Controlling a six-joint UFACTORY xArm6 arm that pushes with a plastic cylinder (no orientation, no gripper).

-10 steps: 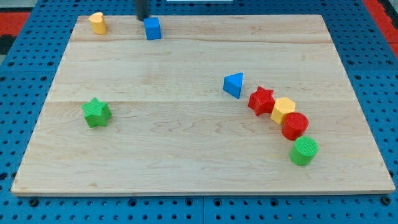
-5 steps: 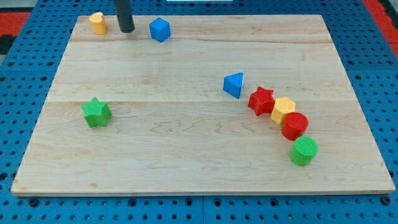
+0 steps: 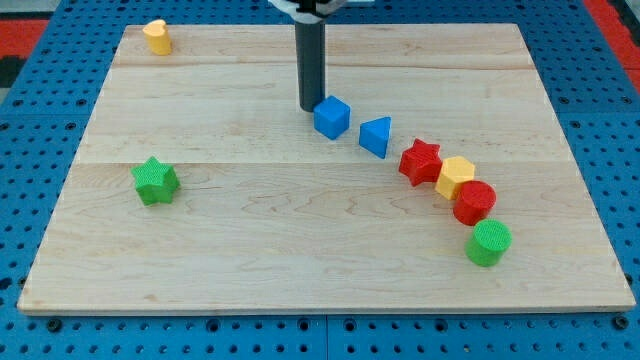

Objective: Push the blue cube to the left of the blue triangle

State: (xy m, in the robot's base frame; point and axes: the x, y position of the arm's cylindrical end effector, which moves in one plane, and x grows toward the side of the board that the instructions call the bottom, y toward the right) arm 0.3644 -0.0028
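Note:
The blue cube [image 3: 332,116] sits near the board's middle, just left of the blue triangle [image 3: 376,136], with a small gap between them. My tip [image 3: 311,106] is down on the board at the cube's upper left, touching or nearly touching it. The rod rises straight to the view's top.
A red star [image 3: 420,161], a yellow block [image 3: 455,176], a red cylinder [image 3: 474,202] and a green cylinder [image 3: 489,243] run in a curve down the right. A green star [image 3: 155,181] lies at the left. A yellow block [image 3: 156,36] sits at the top left corner.
The blue cube has moved from the board's top edge down and right to beside the blue triangle. My tip has moved with it, from the top left to the cube's upper left.

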